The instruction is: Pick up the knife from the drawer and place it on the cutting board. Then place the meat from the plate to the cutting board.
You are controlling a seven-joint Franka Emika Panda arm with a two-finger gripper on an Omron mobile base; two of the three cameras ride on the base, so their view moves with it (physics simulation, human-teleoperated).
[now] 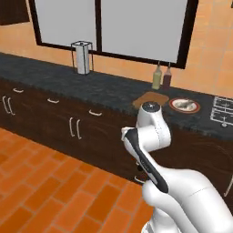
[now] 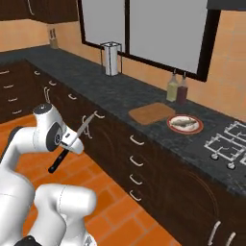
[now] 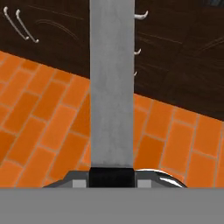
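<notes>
My gripper (image 2: 67, 144) is shut on the knife (image 2: 73, 141), low in front of the cabinets and above the orange floor. The black handle slants down to the left, and the silver blade points up toward the counter edge. In the hand view the grey blade (image 3: 111, 87) runs straight up from the gripper (image 3: 111, 177). The brown cutting board (image 1: 151, 98) (image 2: 151, 113) lies bare on the black counter. Right beside it stands the red-rimmed plate (image 1: 193, 109) (image 2: 169, 126) with the pale meat (image 1: 184, 104) (image 2: 184, 122) on it. Every drawer front (image 2: 137, 140) under the counter looks shut; I cannot tell which is the task's drawer.
Two bottles (image 1: 161, 76) (image 2: 177, 88) stand by the wall behind the board. A metal holder (image 1: 82, 57) (image 2: 111, 58) sits further left by the window. The stove (image 1: 223, 109) (image 2: 226, 141) is right of the plate. The orange tiled floor (image 1: 54, 182) is free.
</notes>
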